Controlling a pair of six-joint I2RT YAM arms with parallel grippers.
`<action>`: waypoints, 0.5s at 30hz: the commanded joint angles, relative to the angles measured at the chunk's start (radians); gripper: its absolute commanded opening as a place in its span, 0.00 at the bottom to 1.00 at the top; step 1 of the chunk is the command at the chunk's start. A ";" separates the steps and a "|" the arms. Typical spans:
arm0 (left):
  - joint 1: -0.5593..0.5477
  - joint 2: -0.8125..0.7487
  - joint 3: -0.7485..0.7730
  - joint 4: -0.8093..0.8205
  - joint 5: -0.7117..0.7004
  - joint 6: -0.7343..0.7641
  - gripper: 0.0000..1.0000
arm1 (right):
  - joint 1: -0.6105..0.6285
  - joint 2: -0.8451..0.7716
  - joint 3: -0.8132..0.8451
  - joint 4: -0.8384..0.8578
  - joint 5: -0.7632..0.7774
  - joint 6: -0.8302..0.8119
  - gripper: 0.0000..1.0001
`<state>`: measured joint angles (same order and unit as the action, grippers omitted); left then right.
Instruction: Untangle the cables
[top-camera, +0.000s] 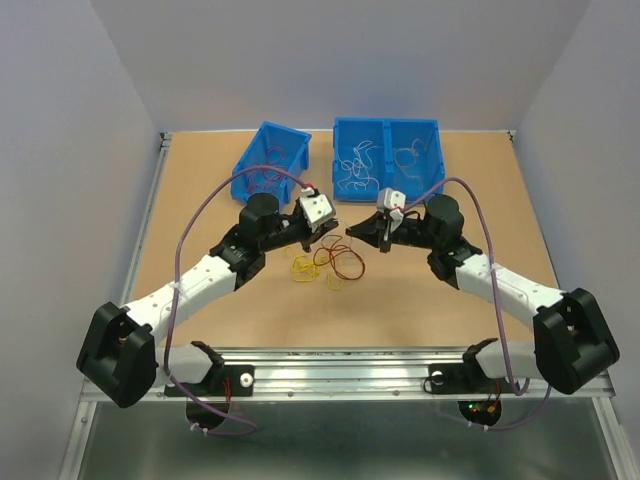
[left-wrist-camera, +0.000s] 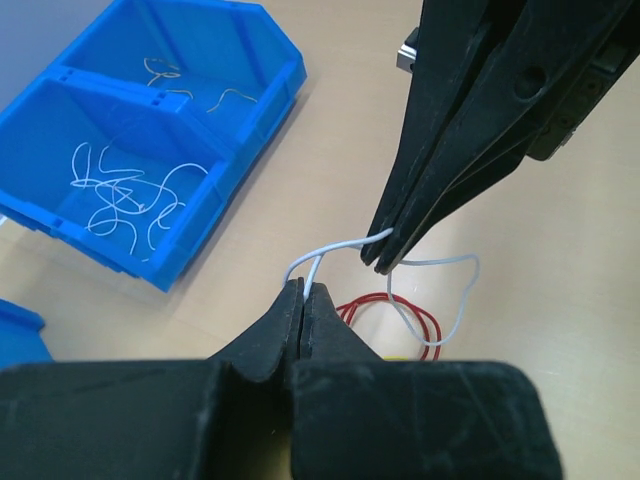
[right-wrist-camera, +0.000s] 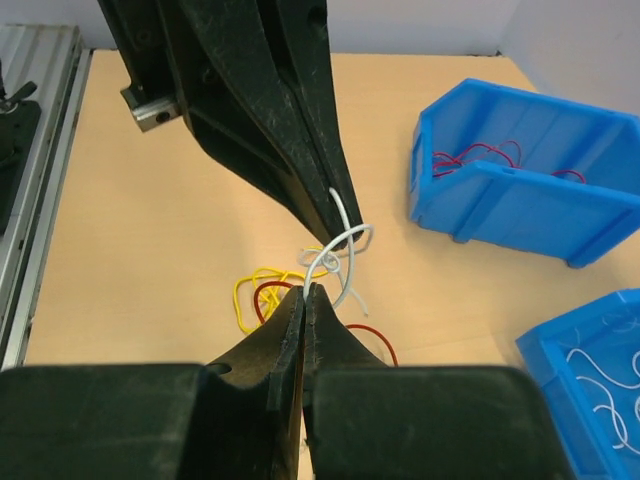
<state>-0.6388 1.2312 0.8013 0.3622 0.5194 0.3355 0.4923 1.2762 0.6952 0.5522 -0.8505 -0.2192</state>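
Observation:
Both grippers meet above the middle of the table and hold one white wire (left-wrist-camera: 436, 261) between them. My left gripper (left-wrist-camera: 303, 290) is shut on one part of it. My right gripper (right-wrist-camera: 307, 290) is shut on another part, where the wire (right-wrist-camera: 345, 245) curls in small loops. In the top view the left gripper (top-camera: 333, 226) and right gripper (top-camera: 350, 231) are tip to tip. Below them on the table lies the clump of cables (top-camera: 325, 265), yellow wires (right-wrist-camera: 255, 285) and red wires (right-wrist-camera: 375, 335). The red loops (left-wrist-camera: 400, 305) also show in the left wrist view.
A blue bin (top-camera: 270, 160) holding red wires stands at the back left. A two-compartment blue bin (top-camera: 388, 152) at the back centre holds white wires and a few yellow ones. A metal rail (top-camera: 340, 375) runs along the near edge.

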 joint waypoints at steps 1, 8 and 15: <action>0.010 -0.067 0.041 0.026 0.021 -0.030 0.00 | 0.002 0.040 0.085 0.006 -0.079 -0.075 0.01; 0.019 -0.076 0.042 0.024 0.044 -0.046 0.00 | 0.003 0.100 0.125 0.008 -0.122 -0.075 0.02; 0.022 -0.072 0.049 0.023 0.067 -0.056 0.00 | 0.002 0.187 0.207 0.008 -0.150 -0.034 0.10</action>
<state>-0.6205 1.1831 0.8013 0.3473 0.5503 0.2970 0.4923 1.4288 0.8150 0.5385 -0.9558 -0.2695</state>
